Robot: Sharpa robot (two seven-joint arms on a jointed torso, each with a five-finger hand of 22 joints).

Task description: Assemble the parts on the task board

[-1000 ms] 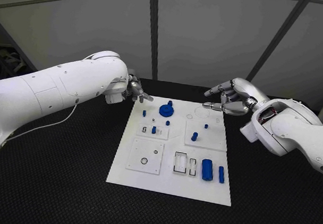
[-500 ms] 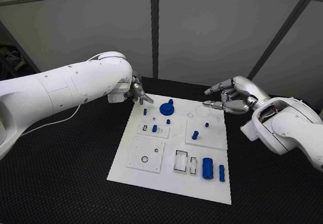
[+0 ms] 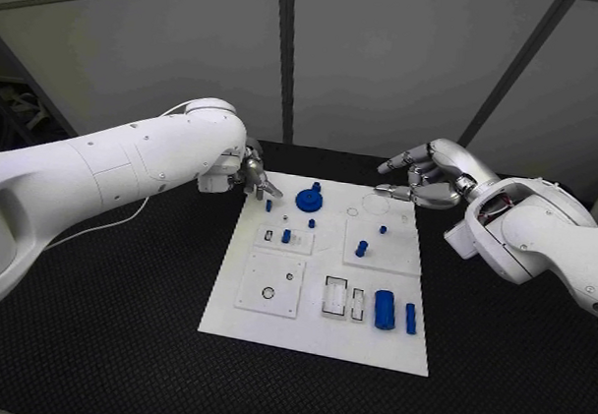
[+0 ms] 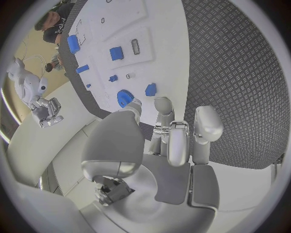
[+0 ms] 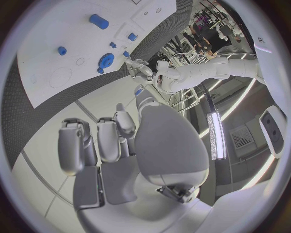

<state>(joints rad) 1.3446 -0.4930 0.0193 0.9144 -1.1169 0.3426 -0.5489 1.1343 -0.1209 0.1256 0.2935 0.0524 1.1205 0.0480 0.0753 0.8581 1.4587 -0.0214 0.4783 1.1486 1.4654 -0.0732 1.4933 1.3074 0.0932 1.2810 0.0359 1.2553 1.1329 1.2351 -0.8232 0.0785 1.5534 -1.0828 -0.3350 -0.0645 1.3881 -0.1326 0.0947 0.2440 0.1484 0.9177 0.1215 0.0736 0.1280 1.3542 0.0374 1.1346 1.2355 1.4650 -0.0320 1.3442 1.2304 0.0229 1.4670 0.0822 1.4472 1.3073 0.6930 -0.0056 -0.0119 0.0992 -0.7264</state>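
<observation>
Task board (image 3: 315, 337) is carrying blue parts (image 3: 385, 310) in its recesses; the gear (image 3: 308, 204) is sitting at 12 o'clock. Left hand (image 3: 253, 174) and right hand (image 3: 418, 179) are hovering released, grasping nothing.

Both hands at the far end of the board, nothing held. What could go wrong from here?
1. The left hand hovers close to the blue gear-like part and a small peg; its fingers might knock them.
2. The right hand hangs over the task board corner; pressing the edge could shift it.

left arm: reaches in across the table's far left
left hand (image 3: 253, 175): fingers loosely curled, holding nothing
right hand (image 3: 423, 178): raised, fingers spread apart, holding nothing
</observation>
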